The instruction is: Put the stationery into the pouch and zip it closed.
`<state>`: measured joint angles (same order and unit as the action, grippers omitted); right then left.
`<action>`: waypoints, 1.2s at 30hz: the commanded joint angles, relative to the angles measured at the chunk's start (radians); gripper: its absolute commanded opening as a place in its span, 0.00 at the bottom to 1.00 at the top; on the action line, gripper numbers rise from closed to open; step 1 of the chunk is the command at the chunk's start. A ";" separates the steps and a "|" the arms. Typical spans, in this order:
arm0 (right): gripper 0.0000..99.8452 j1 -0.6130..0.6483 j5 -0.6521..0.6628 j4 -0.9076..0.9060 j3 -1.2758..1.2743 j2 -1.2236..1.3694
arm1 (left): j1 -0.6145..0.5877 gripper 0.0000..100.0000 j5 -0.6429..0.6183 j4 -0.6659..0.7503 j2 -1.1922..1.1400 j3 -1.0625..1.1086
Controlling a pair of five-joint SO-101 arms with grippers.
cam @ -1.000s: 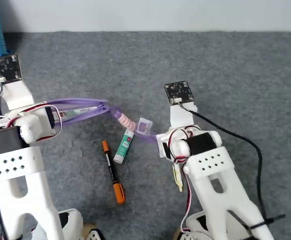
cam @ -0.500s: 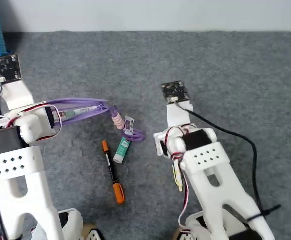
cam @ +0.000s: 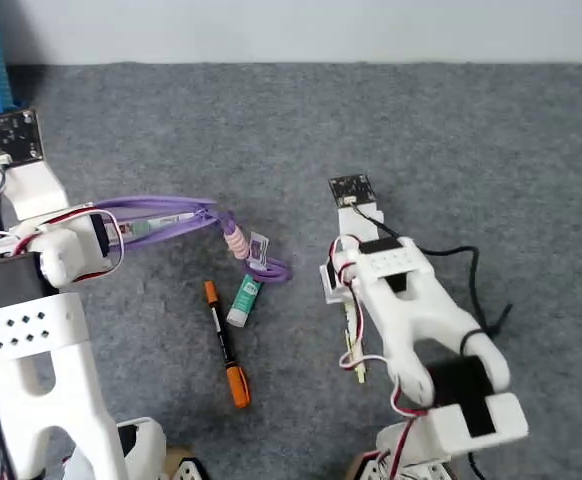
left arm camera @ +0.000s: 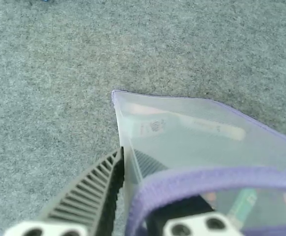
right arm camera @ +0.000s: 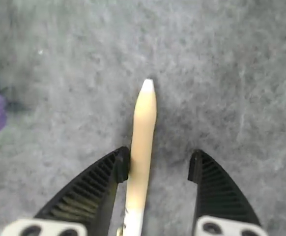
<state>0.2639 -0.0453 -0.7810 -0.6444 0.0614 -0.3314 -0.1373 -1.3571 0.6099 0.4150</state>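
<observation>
Two loose items, one orange pen (cam: 223, 343) and one glue stick (cam: 244, 300), lie on the surface (cam: 471, 150) near the purple pouch (cam: 161, 215), clenched in the left jaws. Right jaws, released, straddle one cream pen (right arm camera: 144, 123).

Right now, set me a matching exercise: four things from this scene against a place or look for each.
1. pouch
2. glue stick
3. cream pen
4. orange-tipped pen

A. between the fingers of the open right hand
B. clamped in the left hand
C. black barrel, lying loose
D. green and white, lying loose

Pairs: 1-B, 2-D, 3-A, 4-C.
</observation>
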 commanded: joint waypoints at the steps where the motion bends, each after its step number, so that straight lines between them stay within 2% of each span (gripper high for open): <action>1: 0.13 -0.005 0.009 0.016 0.091 0.064 | -0.005 0.01 -0.009 -0.005 0.003 -0.045; 4: 0.00 -0.004 0.009 0.016 0.106 0.067 | -0.005 0.01 -0.009 -0.005 0.003 -0.039; 6: 0.03 -0.004 0.012 0.012 0.106 0.065 | -0.003 0.01 -0.009 -0.002 0.003 -0.031; 11: 0.01 -0.002 0.052 -0.091 0.109 -0.028 | -0.003 0.01 -0.009 0.002 0.003 -0.025; 15: 0.01 0.002 0.052 -0.214 0.109 -0.208 | -0.002 0.01 -0.009 0.003 0.003 -0.028; 22: 0.01 0.096 0.043 -0.360 0.104 -0.576 | 0.000 0.01 -0.009 0.003 0.003 -0.030; 30: 0.01 0.294 -0.006 -0.303 0.104 -0.868 | 0.000 0.01 -0.009 0.002 0.003 -0.030; 36: 0.01 0.410 -0.021 -0.099 0.103 -0.957 | -0.002 0.01 -0.009 0.000 0.003 -0.028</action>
<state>0.6199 -0.0437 -0.9881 -0.5692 -0.8408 -0.3314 -0.1373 -1.3571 0.6099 0.4150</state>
